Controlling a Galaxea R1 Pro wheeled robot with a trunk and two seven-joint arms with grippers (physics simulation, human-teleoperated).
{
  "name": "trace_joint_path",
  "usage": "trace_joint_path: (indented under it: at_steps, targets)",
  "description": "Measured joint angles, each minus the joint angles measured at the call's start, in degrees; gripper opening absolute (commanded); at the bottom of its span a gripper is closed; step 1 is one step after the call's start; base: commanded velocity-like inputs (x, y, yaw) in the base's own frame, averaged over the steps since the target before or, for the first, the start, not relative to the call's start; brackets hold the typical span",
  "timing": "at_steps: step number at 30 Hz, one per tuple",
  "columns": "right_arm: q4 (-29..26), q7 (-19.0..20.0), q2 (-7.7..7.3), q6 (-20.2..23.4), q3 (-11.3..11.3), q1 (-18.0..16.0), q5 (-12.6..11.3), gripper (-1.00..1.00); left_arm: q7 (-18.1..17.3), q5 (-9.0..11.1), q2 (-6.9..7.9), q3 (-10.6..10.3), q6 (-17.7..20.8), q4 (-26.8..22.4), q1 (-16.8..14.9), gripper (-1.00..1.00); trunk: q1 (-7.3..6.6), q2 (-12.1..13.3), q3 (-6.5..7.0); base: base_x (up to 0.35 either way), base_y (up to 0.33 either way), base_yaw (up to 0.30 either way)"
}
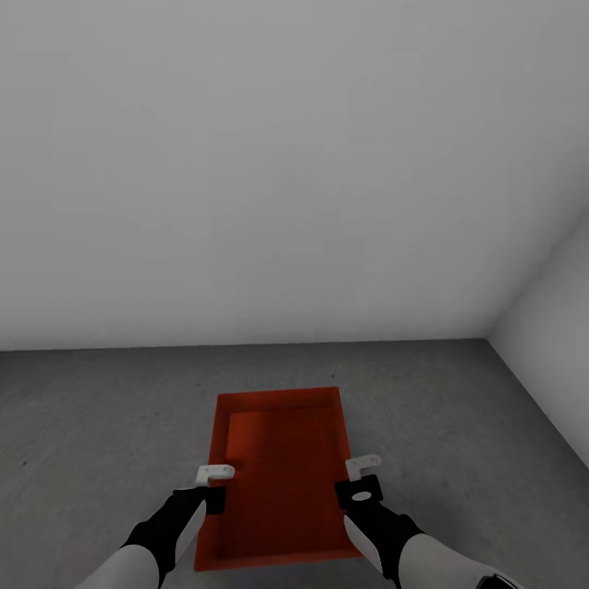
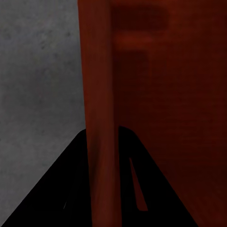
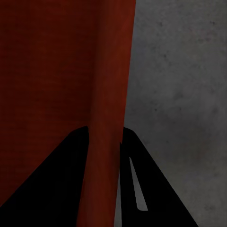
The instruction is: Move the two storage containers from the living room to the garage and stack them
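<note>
A robot's 2 arms hold 1 orange-red bin (image 1: 278, 474) between them, over a dark grey concrete floor (image 1: 98, 425). The bin is rectangular and has no lid. From the head camera it sits low in the middle of the scene, its long sides running away from the robot.

The left gripper (image 1: 214, 487) is closed on the bin's left long wall, and the right gripper (image 1: 360, 483) is closed on the right long wall. Each wrist camera shows a thin orange-red wall (image 2: 100, 142) passing between 2 black fingers (image 2: 61, 189), with the fingers pressed close to it on both sides. The right wrist camera shows the same grip on the other wall (image 3: 106, 142), with the black fingers (image 3: 56, 179) on either side.

Whether the bin rests on the floor or hangs just above it cannot be told.

Plain white-grey walls (image 1: 286, 164) rise behind, meeting in a corner at the right.
</note>
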Motion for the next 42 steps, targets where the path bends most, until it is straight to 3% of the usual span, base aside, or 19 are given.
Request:
trace_joint_path:
  at_steps: [42]
  targets:
    - [0.04, 0.00, 0.00, 0.01, 0.13, 0.01, -0.21, -1.00, 0.00, -0.01, 0.00, 0.00, 0.04, 0.07, -0.01, -1.00, 9.23, -16.85, -7.54, 0.000, 0.000, 0.000]
